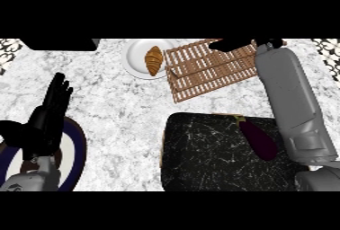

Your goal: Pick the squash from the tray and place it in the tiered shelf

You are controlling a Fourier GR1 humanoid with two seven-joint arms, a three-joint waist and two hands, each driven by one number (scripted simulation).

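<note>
Two grey forearms, smooth rounded casings, panel seams near wrists. Black hands: left hand (48, 117), right hand (234, 44).

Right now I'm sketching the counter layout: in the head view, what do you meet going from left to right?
Left hand, open with fingers up, over a blue-rimmed plate → white plate with a croissant → wooden slatted tiered shelf → eggplant on the black tray → right forearm.

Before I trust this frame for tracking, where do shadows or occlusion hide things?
Head view: the right hand is dark over the tiered shelf, fingers unreadable; the right forearm covers the tray's edge beside the purple vegetable; the left hand overlaps a dark-rimmed plate.
</note>
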